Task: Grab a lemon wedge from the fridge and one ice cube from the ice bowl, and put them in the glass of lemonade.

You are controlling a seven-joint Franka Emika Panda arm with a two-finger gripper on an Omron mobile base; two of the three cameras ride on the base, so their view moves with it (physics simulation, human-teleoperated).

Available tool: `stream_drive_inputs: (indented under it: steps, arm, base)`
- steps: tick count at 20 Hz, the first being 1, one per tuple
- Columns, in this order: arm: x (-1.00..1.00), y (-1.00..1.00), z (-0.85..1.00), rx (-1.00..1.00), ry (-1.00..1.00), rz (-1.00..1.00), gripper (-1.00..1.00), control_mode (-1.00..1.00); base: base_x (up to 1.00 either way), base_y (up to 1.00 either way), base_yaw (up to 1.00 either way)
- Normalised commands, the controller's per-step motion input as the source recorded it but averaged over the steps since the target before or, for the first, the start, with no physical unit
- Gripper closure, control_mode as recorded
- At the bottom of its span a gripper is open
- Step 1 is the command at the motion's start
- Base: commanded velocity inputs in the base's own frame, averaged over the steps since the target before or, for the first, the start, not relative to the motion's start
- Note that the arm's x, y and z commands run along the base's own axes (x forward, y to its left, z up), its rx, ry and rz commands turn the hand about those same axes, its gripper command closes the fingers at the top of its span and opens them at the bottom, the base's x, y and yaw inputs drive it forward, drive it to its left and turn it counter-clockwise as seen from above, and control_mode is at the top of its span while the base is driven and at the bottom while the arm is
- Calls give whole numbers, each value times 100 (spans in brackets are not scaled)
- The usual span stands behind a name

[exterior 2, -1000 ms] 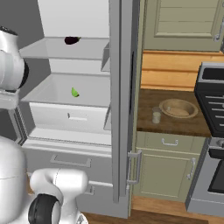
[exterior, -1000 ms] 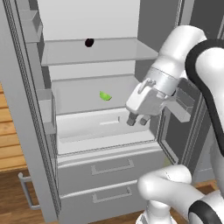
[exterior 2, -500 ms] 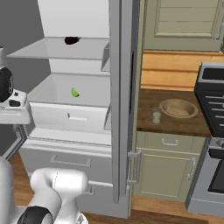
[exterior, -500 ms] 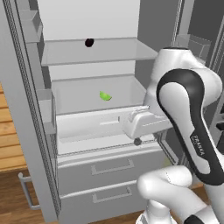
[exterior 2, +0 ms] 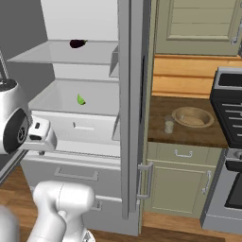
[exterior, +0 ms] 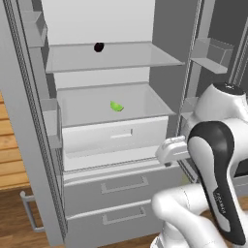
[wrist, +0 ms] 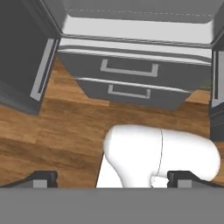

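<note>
The fridge [exterior: 111,191] stands open, its door [exterior 2: 130,94] swung wide. The lime-green lemon wedge [exterior: 116,106] [exterior 2: 81,99] lies on the lower glass shelf above the white bin. My gripper [exterior: 168,162] [exterior 2: 41,151] hangs in front of the bin's lower right corner, below the wedge and well apart from it, pointing down at the floor. In the hand view its fingertips [wrist: 43,177] stand far apart with nothing between them, so my gripper [wrist: 113,178] is open. On the brown counter to the right, the glass of lemonade [exterior 2: 168,124] stands beside the tan ice bowl [exterior 2: 192,116].
A small dark round item [exterior: 99,47] [exterior 2: 78,43] sits on the upper glass shelf. Two grey drawers [wrist: 127,70] with bar handles close the fridge's bottom. A stove [exterior 2: 229,142] stands right of the counter. Wooden floor [wrist: 52,131] lies below the hand.
The hand has dropped from in front of the bin's right side to below its front edge and turned to point downward; the arm has folded over it. The jaws stayed wide.
</note>
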Motion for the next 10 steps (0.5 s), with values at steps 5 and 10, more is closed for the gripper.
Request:
stream_drive_inputs:
  steps: [5,10]
  arm:
    - [-44,-9,32,0,-17,-4,-100,-100]
    - [-28,0,17,4,-6,0,-100,-100]
  base:
    - [0,0,0]
    - [0,0,0]
